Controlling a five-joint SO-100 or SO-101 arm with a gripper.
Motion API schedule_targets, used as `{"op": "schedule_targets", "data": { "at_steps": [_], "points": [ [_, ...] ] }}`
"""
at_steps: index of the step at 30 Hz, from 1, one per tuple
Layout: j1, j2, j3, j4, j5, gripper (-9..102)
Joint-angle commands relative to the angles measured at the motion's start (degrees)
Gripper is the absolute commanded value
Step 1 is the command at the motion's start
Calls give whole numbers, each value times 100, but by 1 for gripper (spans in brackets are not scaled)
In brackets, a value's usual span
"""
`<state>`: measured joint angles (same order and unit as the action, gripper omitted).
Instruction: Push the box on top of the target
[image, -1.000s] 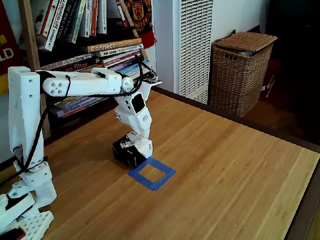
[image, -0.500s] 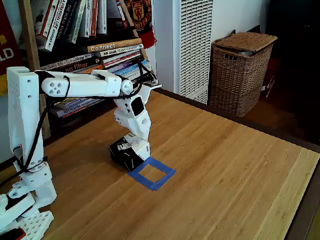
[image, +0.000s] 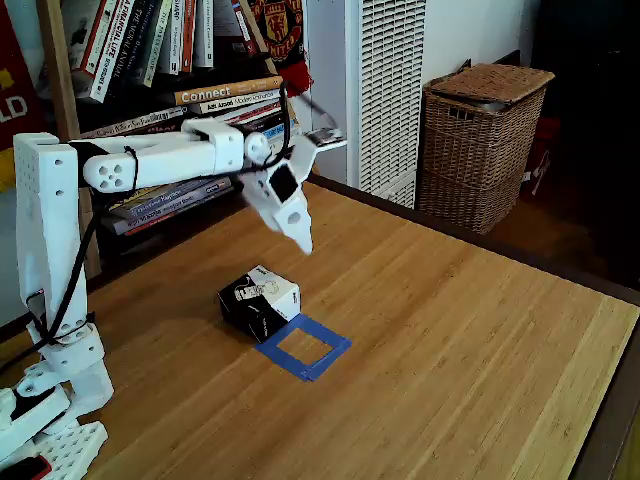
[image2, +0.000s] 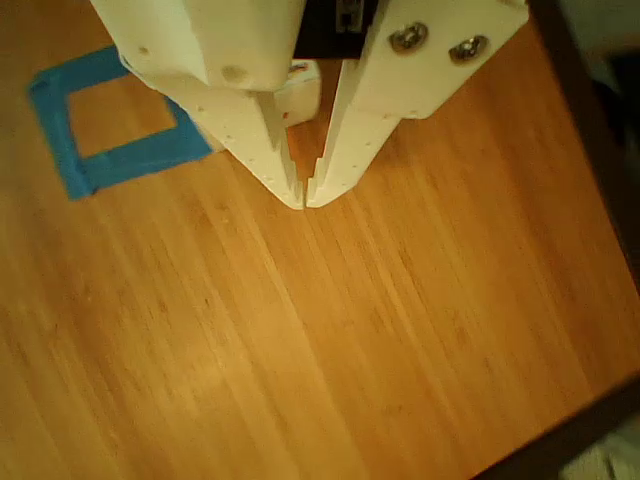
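Though white-topped (black-sided), box (image: 260, 301) sits upright

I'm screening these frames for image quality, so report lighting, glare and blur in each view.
Fixed view: bright daylight, the table evenly lit, the box and target sharp, the far right corner dark. Other view: soft and warm-tinted, pale glare on the wood, pincer tips closed, slightly blurred.

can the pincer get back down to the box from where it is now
Probably yes. In the fixed view the pincer hangs shut in the air above and a little behind the box, with nothing between them. The box sits beside the target, its far side open to approach.
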<state>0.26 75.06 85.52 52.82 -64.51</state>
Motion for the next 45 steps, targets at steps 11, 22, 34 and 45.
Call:
{"op": "schedule_targets", "data": {
  "at_steps": [11, 22, 34, 45],
  "points": [
    [-475, 1441, 879, -185, 3340, 0],
    [-809, 2197, 2065, 79, 4570, 0],
    [-1151, 2654, 3138, -88, 5142, 0],
    [-1028, 2470, 3445, -369, 5168, 0]
  ]
}}
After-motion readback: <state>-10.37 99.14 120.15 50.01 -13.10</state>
